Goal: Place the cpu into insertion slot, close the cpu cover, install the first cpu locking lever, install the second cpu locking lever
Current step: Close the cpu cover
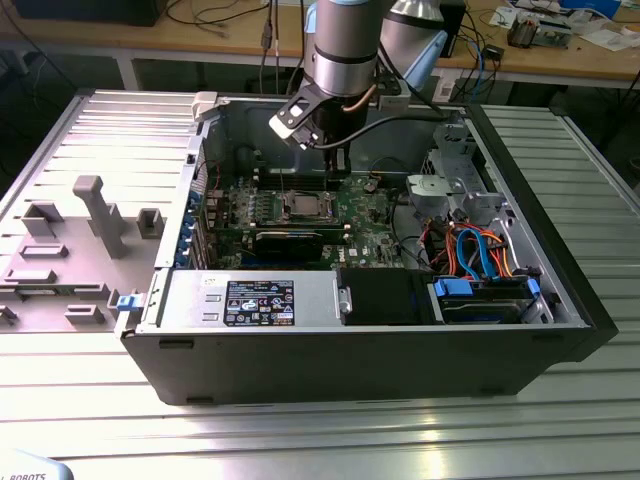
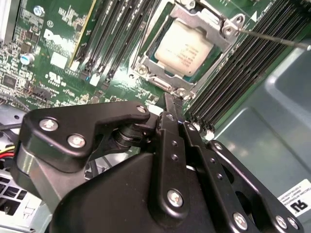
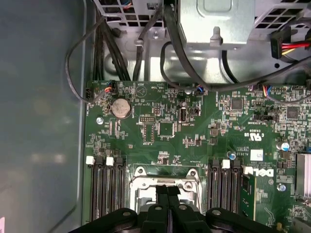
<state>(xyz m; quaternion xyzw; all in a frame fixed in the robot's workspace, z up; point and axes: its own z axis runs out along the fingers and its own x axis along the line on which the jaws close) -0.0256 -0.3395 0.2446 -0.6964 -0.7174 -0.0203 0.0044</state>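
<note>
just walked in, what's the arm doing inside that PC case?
The Universal Robots arm has its hand down inside the open computer case, poised close to the CPU socket on the motherboard. The hand is shut and holds nothing. The cpu already sits in the socket, and the cpu cover lies down around it. A thin locking lever sticks out past one corner of the socket. I can't tell whether it is latched.

A ribbed metal table (image 1: 300,440) stands before a seemingly cluttered wooden bench (image 1: 600,68).
</note>
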